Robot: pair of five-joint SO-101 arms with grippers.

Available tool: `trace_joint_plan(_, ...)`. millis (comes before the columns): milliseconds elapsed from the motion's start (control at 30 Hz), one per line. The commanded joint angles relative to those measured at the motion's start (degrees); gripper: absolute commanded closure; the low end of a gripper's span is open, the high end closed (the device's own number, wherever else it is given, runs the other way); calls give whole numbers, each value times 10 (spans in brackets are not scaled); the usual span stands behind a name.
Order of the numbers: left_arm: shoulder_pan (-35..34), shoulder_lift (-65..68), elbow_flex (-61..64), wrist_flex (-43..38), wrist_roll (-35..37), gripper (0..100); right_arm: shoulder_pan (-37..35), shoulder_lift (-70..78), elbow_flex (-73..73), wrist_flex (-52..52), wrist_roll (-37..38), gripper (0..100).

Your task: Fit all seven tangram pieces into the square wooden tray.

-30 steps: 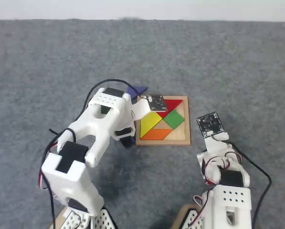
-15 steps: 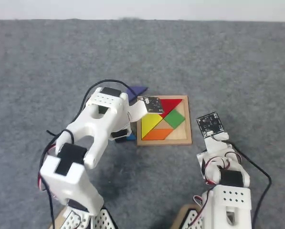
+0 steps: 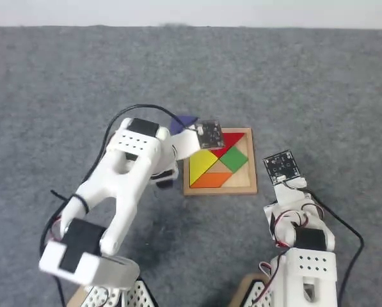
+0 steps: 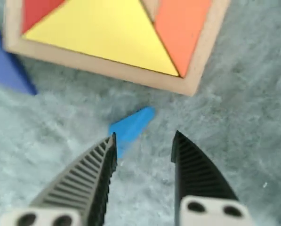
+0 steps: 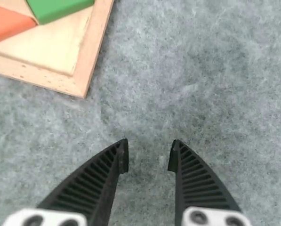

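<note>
The table (image 3: pixel 306 77) under my two arms is covered in grey, carpet-like cloth that reaches every edge of the high view but the top. The left arm (image 3: pixel 123 179) is the biggest thing on it, stretching from the lower left of the frame up to the middle. The right arm (image 3: pixel 302 236) sits folded at the lower right, with its small dark camera board (image 3: pixel 281 166) facing up; the marks on that board are too small for me to read.

The square wooden tray (image 3: pixel 238 181) lies just right of centre. It holds a yellow triangle (image 3: pixel 200 165) on its left side, a red triangle (image 3: pixel 232 141) at the top right, a green square (image 3: pixel 233 160) below the red one and an orange piece (image 3: pixel 210 180) along the bottom. Bare wood shows in its lower right corner. A dark blue piece (image 3: pixel 184 121) lies on the cloth just off the tray's upper left corner.

From the left wrist I see the left claw (image 4: pixel 145 136) partly open above a light blue triangle (image 4: pixel 131 127), which lies on the cloth just outside the tray's rim. One fingertip (image 4: pixel 111 141) is at its edge; I cannot tell whether it touches.

The right claw (image 5: pixel 148 143) is moderately open over bare cloth near a corner of the tray, holding nothing.
</note>
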Motion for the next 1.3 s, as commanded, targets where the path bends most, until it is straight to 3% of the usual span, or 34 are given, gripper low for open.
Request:
trace_joint_plan(0, 4, 33, -15, -18, -21, 813, -4, -9, -4, -8, 11, 841)
trace_joint_plan(400, -46, 145, -51, -46, -25, 818, -5, -9, -4, -8, 11, 841)
trace_joint_plan(700, -44, 156, -50, -25, -25, 942, -5, -9, -4, -8, 11, 841)
trace_joint_plan(900, -44, 97, -47, 5, -19, 975, -5, -9, -4, -8, 11, 841)
trace_joint_plan(1167, -39, -33, -46, 59, 37, 974, -5, -9, -4, -8, 11, 841)
trace_joint_plan(1267, -19, -55, -45, 58, 91, 974, -5, -9, -4, -8, 11, 841)
